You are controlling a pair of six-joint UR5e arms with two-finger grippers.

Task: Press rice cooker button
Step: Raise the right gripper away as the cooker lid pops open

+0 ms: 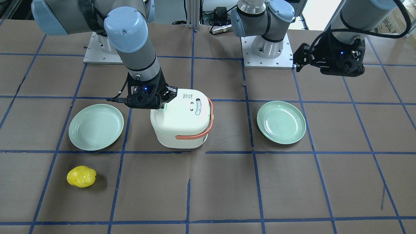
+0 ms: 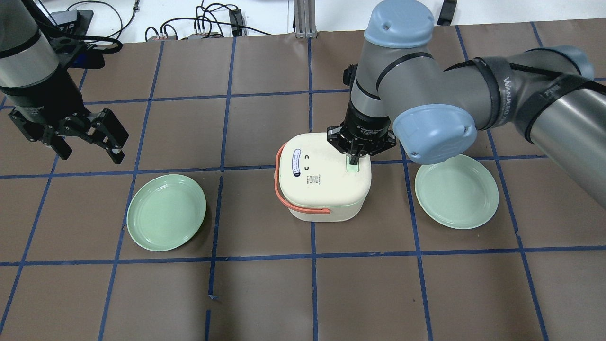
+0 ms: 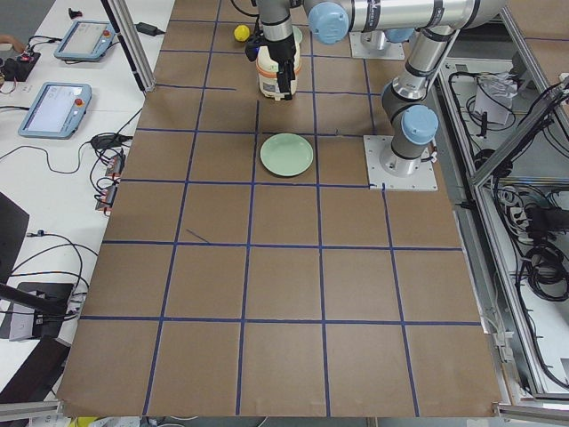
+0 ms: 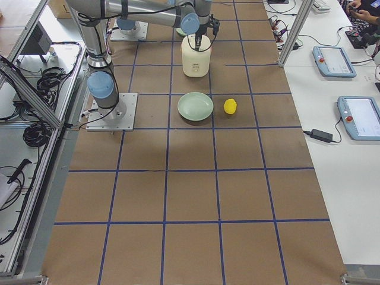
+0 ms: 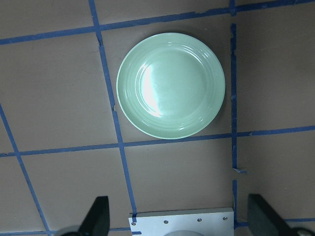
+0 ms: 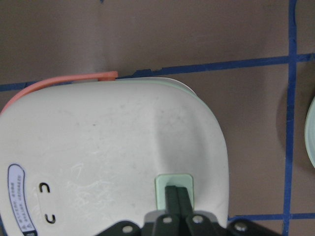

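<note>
**Item: rice cooker button** [image 6: 173, 186]. Pale green square pad on the lid of the rice cooker [image 2: 322, 182], at the lid's edge toward the robot's right. The cooker stands about mid-table [image 2: 265, 293], well clear of every edge.

**Contact:** the right gripper [image 6: 177, 192] points straight down, its fingers pressed together into a single tip. That tip rests on the pad, near the pad's middle.

**Progress (judged):** the approach is done and the tip is on target. Whether the pad is fully depressed cannot be told, as the lid is closed with no gap showing. What remains is to complete the push if it is unfinished, then lift clear.

**Containers:**
- Rice cooker: lid shut, contents hidden, coral handle folded down.
- Left plate [image 2: 165, 218]: green and empty, toward the table's left end.
- Right plate [image 2: 457, 192]: green and empty, just beside the cooker.

**Other:**
- The left gripper [image 2: 90, 150] has its fingers spread and holds nothing. It hangs above the table toward the left end.
- A yellow object [image 1: 81, 176] lies loose toward the operators' edge, on no plate.
</note>
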